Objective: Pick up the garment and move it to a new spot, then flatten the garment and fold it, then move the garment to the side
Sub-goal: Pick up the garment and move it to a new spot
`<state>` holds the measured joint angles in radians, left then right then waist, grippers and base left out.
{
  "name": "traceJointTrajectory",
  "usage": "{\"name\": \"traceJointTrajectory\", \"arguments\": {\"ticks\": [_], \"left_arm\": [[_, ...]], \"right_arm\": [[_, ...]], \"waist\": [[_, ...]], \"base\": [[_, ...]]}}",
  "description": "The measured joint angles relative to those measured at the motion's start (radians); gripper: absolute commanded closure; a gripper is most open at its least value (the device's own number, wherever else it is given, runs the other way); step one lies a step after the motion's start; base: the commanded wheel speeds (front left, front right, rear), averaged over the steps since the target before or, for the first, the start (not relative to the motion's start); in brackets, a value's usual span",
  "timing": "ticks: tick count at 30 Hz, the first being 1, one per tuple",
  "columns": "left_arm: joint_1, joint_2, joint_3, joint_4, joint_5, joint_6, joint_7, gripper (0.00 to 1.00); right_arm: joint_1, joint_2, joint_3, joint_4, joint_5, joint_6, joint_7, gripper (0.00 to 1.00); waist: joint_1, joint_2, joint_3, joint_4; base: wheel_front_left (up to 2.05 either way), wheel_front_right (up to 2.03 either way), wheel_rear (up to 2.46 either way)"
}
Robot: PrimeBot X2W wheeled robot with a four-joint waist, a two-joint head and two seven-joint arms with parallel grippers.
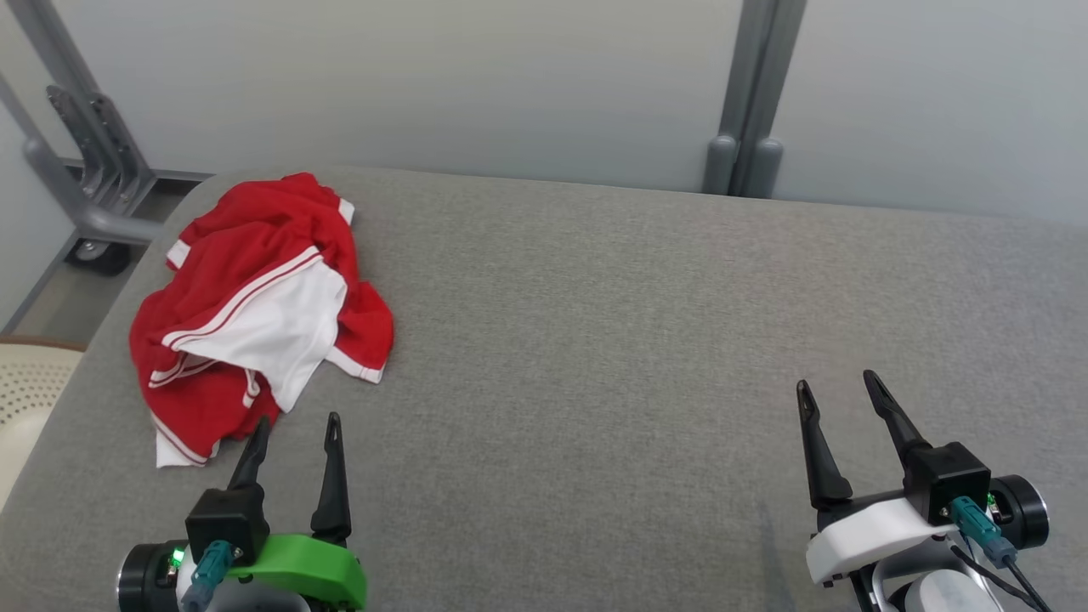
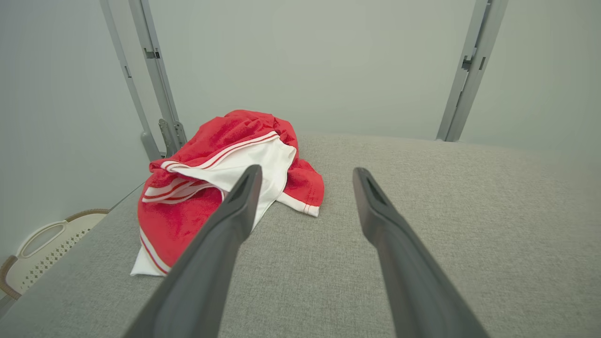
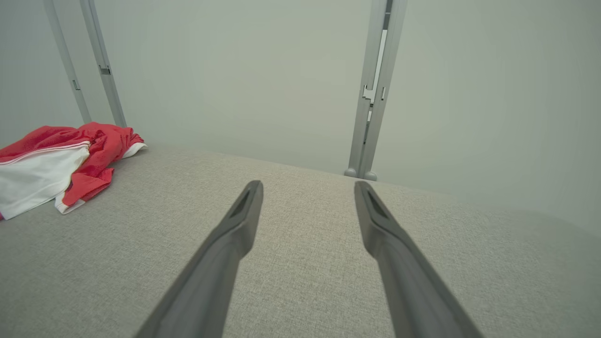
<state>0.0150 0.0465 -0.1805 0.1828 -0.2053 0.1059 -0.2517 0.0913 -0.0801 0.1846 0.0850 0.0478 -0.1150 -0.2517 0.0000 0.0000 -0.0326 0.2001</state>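
Note:
A red garment [image 1: 255,314] with white panels and white stripes lies crumpled at the far left of the grey table [image 1: 637,323]. My left gripper [image 1: 297,425] hovers open just in front of the heap's near edge, holding nothing. In the left wrist view the garment [image 2: 206,197] lies ahead and left of the left gripper [image 2: 306,174], partly behind one finger. My right gripper [image 1: 837,382] stands open at the lower right, far from the cloth. In the right wrist view the garment [image 3: 51,164] sits at the far left and the right gripper [image 3: 307,187] is empty.
Grey metal posts [image 1: 752,102] rise behind the table against a pale wall. A slanted metal frame with a caster [image 1: 93,195] stands at the back left. A cream perforated basket [image 1: 30,391] sits beside the table's left edge.

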Motion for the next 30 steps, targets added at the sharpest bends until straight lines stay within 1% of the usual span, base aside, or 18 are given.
{"name": "traceJointTrajectory", "arguments": {"ticks": [4,14,17,19,23,30], "left_arm": [[0.000,0.000,0.017,-0.004,0.002,0.000,0.000,0.00],[0.000,0.000,0.020,-0.009,0.002,0.000,0.000,0.00],[0.000,0.000,0.040,-0.019,0.002,0.000,0.000,0.00],[0.000,0.000,0.056,-0.025,0.001,0.000,0.000,0.00],[-0.009,0.000,0.082,-0.035,-0.012,0.000,0.000,0.00],[-0.106,0.013,0.087,-0.052,-0.017,-0.007,0.000,0.00]], "right_arm": [[0.000,0.002,0.008,-0.002,0.000,0.003,0.000,0.00],[0.000,0.004,0.002,-0.011,0.003,0.003,0.000,0.00],[-0.002,0.006,0.014,-0.013,0.003,0.003,0.000,0.00],[-0.003,0.010,0.022,-0.013,0.003,0.011,0.000,0.00],[-0.011,0.010,0.034,-0.012,-0.002,0.018,0.000,0.00],[-0.021,0.005,0.027,-0.013,-0.004,0.018,0.000,0.00]], "waist": [[0.0000,0.0000,0.001,0.052],[0.0000,0.0000,0.009,0.190],[0.0000,0.0000,0.014,0.225],[0.0000,0.0000,0.019,0.243],[0.0000,0.0000,0.035,0.253],[0.0000,0.0000,0.057,0.236]], "base": [[0.00,0.00,0.00],[0.00,0.00,0.00],[0.00,0.00,0.00],[0.00,0.00,0.00],[0.00,0.00,0.00],[0.00,0.00,0.00]]}}
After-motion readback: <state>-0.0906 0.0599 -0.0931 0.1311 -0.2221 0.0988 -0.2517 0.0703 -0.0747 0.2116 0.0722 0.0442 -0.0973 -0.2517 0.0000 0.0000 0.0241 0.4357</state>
